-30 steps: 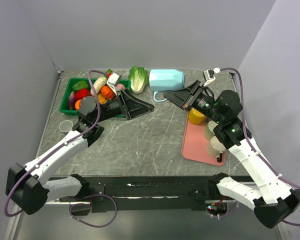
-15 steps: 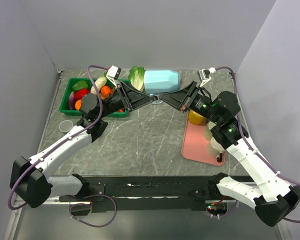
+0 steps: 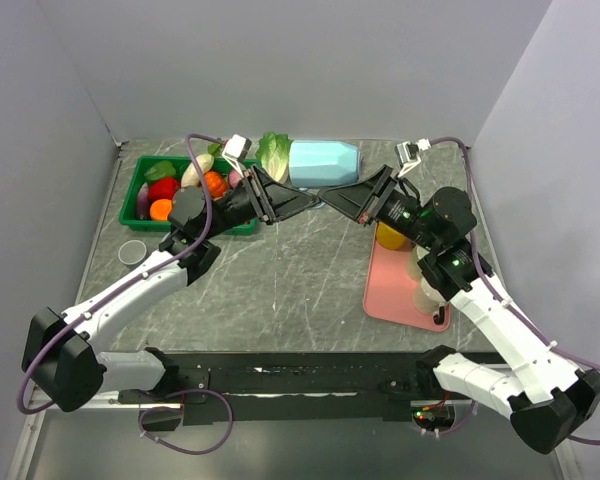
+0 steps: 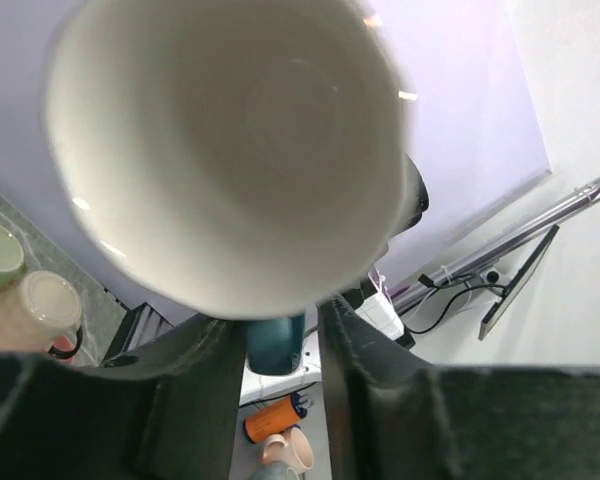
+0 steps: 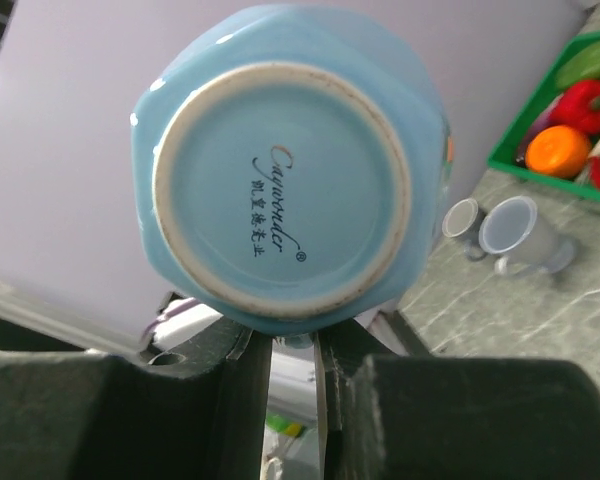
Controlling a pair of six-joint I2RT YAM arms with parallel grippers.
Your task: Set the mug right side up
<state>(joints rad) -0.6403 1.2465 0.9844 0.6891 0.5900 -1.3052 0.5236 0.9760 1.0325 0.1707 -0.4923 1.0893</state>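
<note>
Right pincer [image 5: 292, 348] pinches the sideways mug [image 3: 325, 163] by its handle; left pincer [image 4: 280, 345]: cannot tell.

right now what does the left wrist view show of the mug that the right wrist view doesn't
Only the left wrist view: the mug seen from its open mouth, with the white inside and the rim. Only the right wrist view: its blue base with a printed maker's mark, plus the green bin of produce and two clear cups on the table. Both: the mug end-on, filling most of the frame, with the pale wall behind it.
</note>
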